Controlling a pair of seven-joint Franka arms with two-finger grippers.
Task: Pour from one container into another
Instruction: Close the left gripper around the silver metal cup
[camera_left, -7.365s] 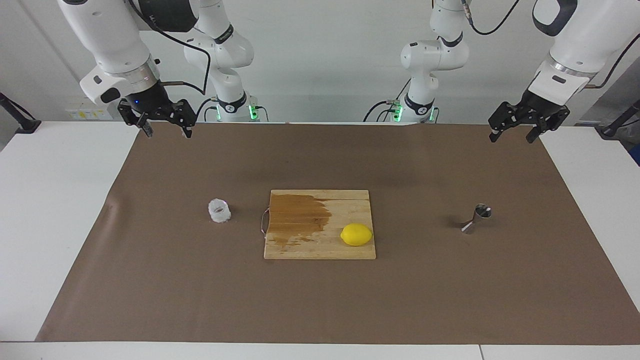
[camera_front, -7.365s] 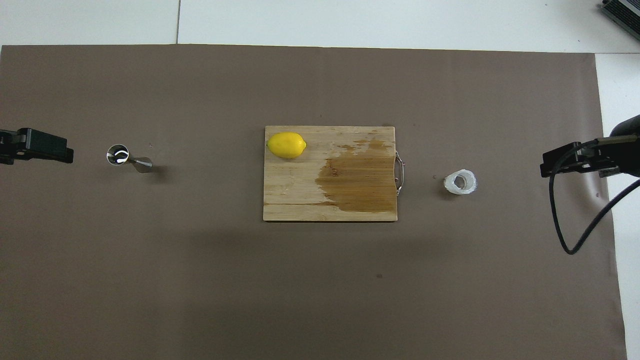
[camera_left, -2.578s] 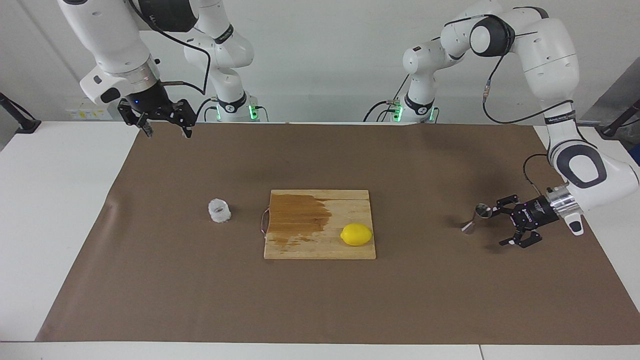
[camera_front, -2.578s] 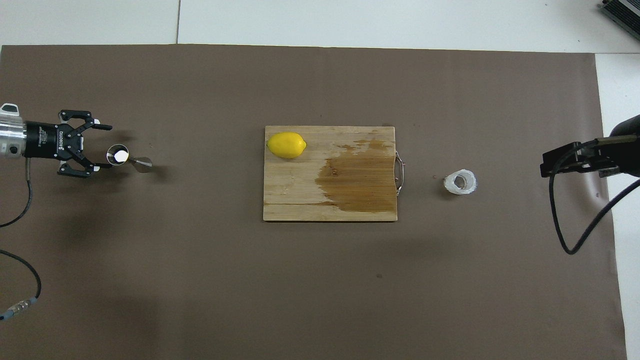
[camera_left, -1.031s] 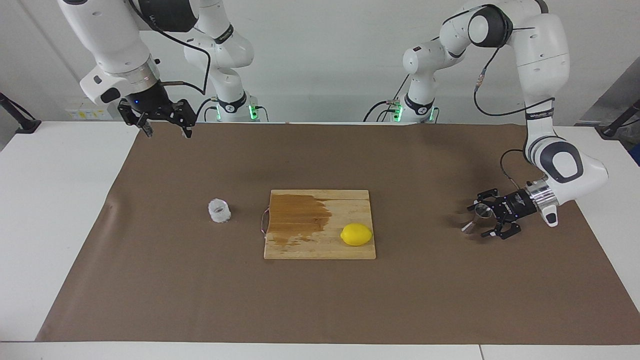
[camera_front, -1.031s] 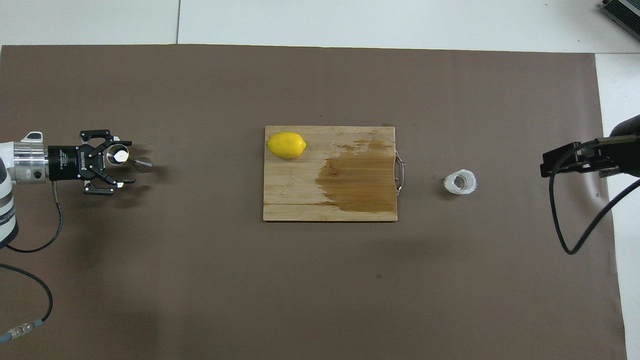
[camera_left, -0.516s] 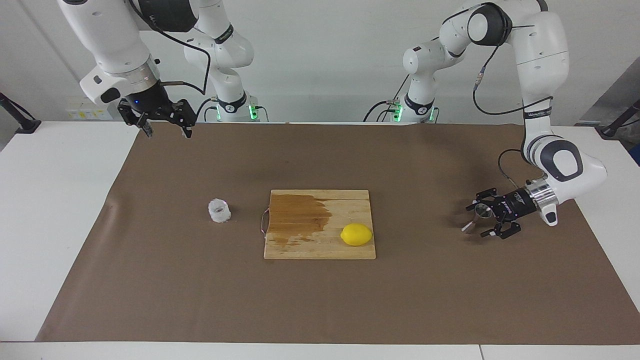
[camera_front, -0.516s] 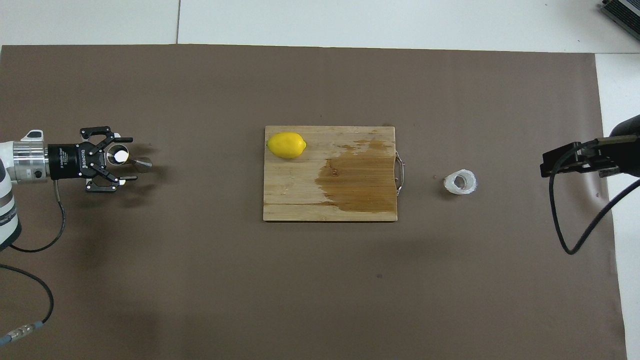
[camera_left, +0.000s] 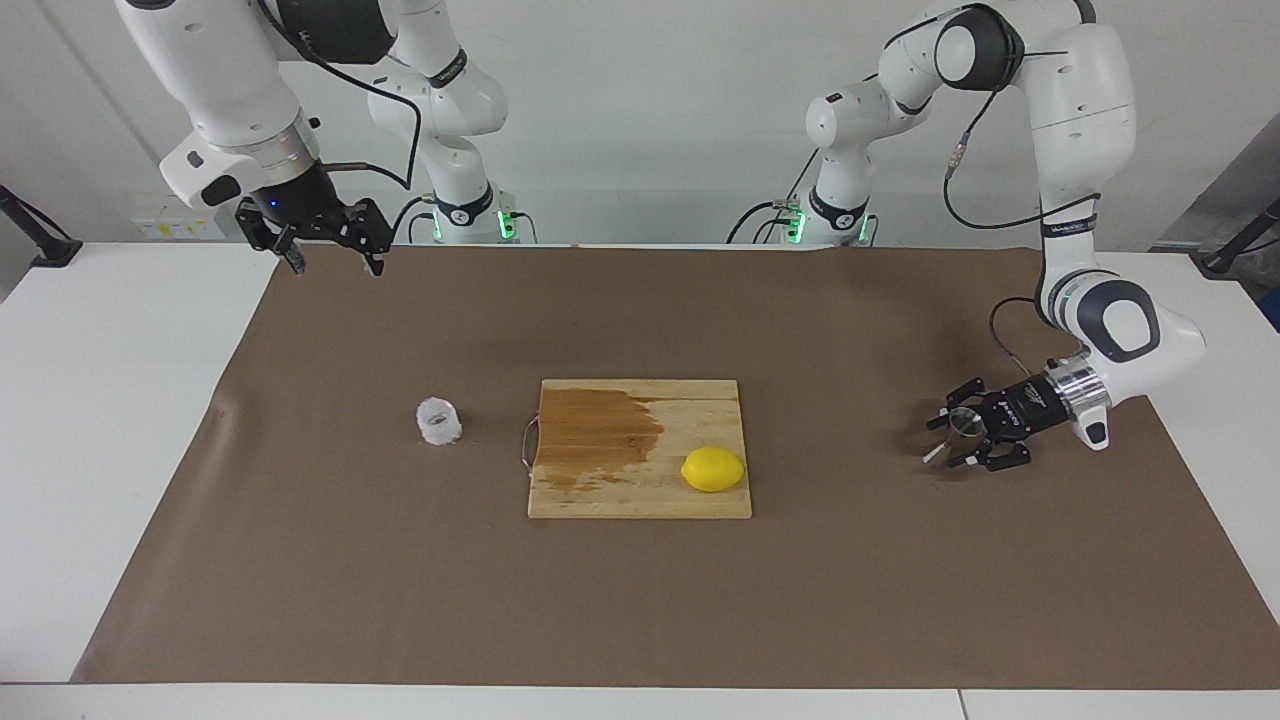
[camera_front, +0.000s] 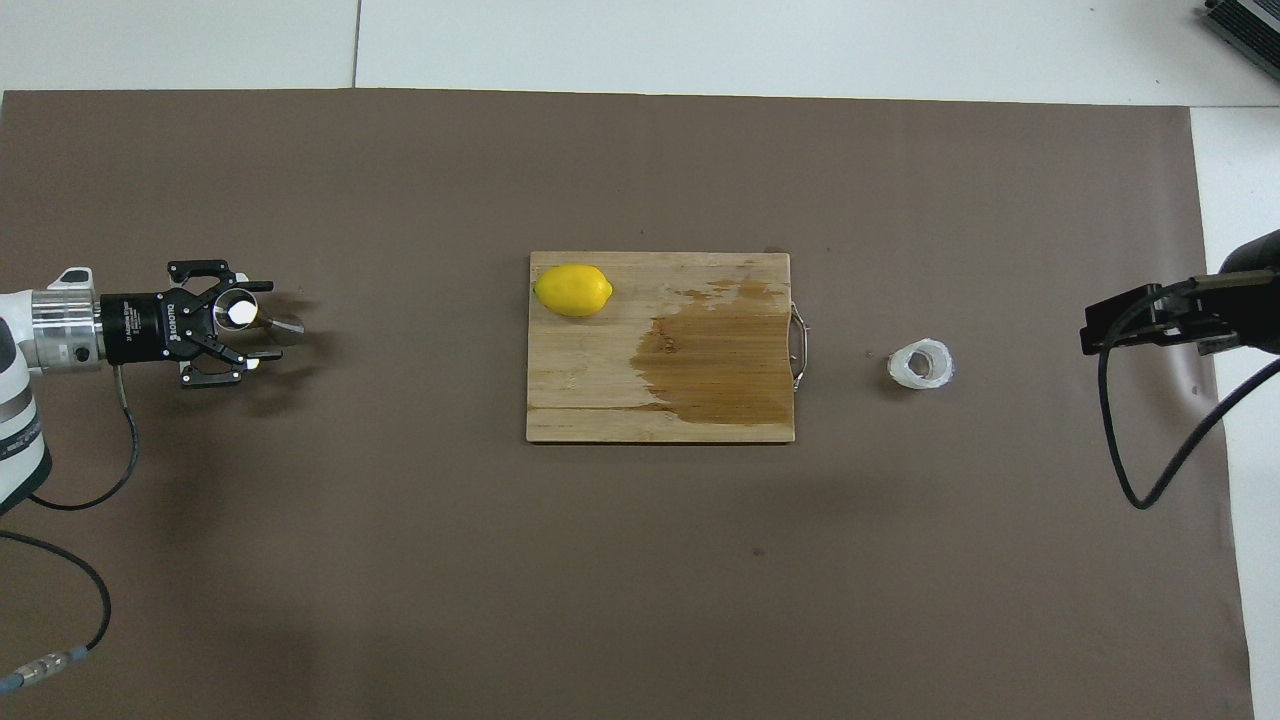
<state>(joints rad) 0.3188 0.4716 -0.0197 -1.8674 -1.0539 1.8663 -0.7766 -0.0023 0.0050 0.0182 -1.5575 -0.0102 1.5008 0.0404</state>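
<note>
The left pincer (camera_left: 944, 440) lies low at the left arm's end of the table (camera_left: 130, 400), its fingers partway in on either side of the small shiny steel hourglass-shaped jigger (camera_left: 955, 432). Whether they already press the metal I cannot tell. The jigger stands narrow-waisted and light, so one finger landing first could tip it or skid it along the brown paper sheet (camera_left: 640, 600). Smooth steel may also slip in a grip set too high on the upper cone.

In the overhead view the pincer's links cover part of the jigger (camera_front: 252, 316), and its lower cone is hard to make out.

Mid-table, the wooden cutting board (camera_left: 640, 480) carries a dark wet patch and a yellow lemon (camera_left: 713, 469). Toward the right arm's end stands the small translucent whitish plastic cup (camera_left: 438, 421), untouched; its contents cannot be seen. Its thin wall might buckle under a firm squeeze.

The right pincer (camera_left: 331, 266) waits, wide open and empty, high above the sheet's right-hand end, about midway along it; the overhead view cuts it off.
</note>
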